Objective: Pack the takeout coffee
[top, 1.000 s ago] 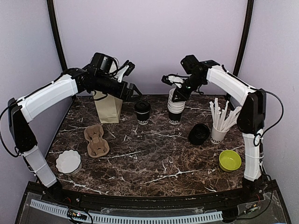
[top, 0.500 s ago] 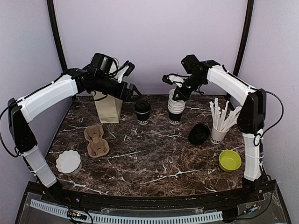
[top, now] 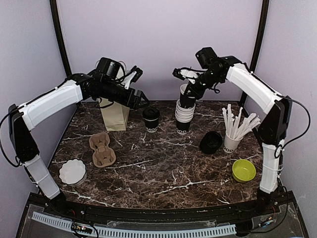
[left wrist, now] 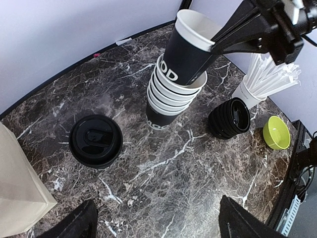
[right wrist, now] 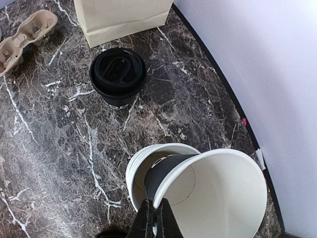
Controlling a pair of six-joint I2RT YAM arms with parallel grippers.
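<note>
A lidded paper cup point(top: 151, 119) stands at the back middle, right of the paper bag; it shows in the left wrist view point(left wrist: 95, 141) and the right wrist view point(right wrist: 118, 77). A stack of lidless cups point(top: 183, 117) stands to its right. My right gripper point(top: 192, 92) is shut on the rim of the top cup point(right wrist: 218, 198), which is tilted and lifted partly out of the stack point(left wrist: 168, 96). My left gripper point(top: 140, 96) is open and empty, above the table left of the lidded cup.
A tan paper bag point(top: 115, 115) stands at the back left. A cardboard cup carrier point(top: 102, 148) and a white bowl point(top: 72, 171) lie at the left. A stack of black lids point(top: 211, 142), a cup of white sticks point(top: 233, 134) and a green bowl point(top: 243, 170) are at the right.
My right gripper has risen and pulled the top cup up out of the stack, tilting it. The left arm has barely moved.
</note>
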